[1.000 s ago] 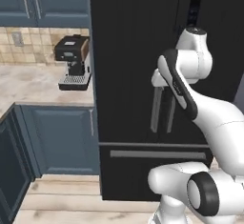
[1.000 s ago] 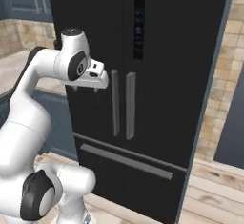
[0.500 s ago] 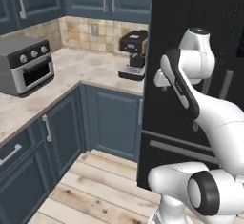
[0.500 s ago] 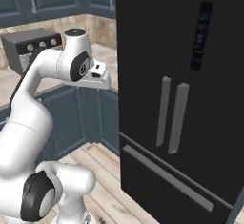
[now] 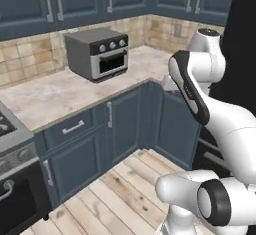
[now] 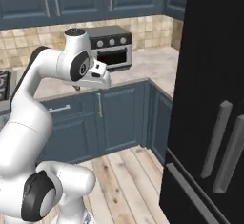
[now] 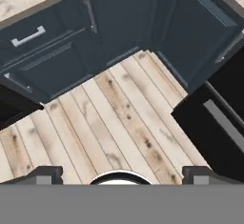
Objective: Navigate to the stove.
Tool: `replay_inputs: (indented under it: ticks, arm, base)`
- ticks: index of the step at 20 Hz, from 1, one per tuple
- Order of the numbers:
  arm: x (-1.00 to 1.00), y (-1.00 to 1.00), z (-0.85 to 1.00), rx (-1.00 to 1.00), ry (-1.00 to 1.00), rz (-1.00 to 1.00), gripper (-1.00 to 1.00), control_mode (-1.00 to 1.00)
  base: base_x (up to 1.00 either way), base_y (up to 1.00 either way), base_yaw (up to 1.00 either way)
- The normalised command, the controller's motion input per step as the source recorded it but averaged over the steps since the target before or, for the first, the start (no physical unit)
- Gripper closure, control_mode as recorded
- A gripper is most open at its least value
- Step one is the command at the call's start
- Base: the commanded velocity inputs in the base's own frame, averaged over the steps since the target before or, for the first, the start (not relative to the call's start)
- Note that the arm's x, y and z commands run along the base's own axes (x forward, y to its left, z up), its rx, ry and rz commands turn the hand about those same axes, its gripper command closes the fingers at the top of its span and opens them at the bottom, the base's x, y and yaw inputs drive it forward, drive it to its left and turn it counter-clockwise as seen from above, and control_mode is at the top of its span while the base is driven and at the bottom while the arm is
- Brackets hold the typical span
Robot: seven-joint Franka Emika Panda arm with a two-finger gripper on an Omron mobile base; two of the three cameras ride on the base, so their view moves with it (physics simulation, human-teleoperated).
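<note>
The stainless-steel gas stove (image 5: 12, 179) sits at far left beside the marble tabletop (image 5: 60, 96) bearing a grey toaster oven (image 5: 96, 53); the tool (image 7: 122, 173) hangs spread, empty, above the wooden floor (image 7: 109, 123).

both base views look forward and down from behind the arm, left and right, and share the toaster oven (image 5: 97, 53) (image 6: 112, 47) on the corner surface (image 5: 60, 95) (image 6: 143, 70). the hand view looks down at the wood floor (image 7: 109, 118), far below.
</note>
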Motion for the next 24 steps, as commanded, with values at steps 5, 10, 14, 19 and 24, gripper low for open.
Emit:
replay_inputs:
  ticks: [5, 10, 14, 19, 24]
  arm:
    - [0.0, 0.0, 0.0, 0.0, 0.0, 0.0, -1.0, 1.0]
    - [0.0, 0.0, 0.0, 0.0, 0.0, 0.0, -1.0, 1.0]
    - [0.0, 0.0, 0.0, 0.0, 0.0, 0.0, -1.0, 1.0]
    - [0.0, 0.0, 0.0, 0.0, 0.0, 0.0, -1.0, 1.0]
    - [0.0, 0.0, 0.0, 0.0, 0.0, 0.0, -1.0, 1.0]
  base:
    - [-0.11, 0.0, 0.61]
    - [-0.08, 0.0, 0.63]
    - [-0.03, 0.0, 0.63]
    - [-0.1, 0.0, 0.65]
    - [-0.02, 0.0, 0.66]
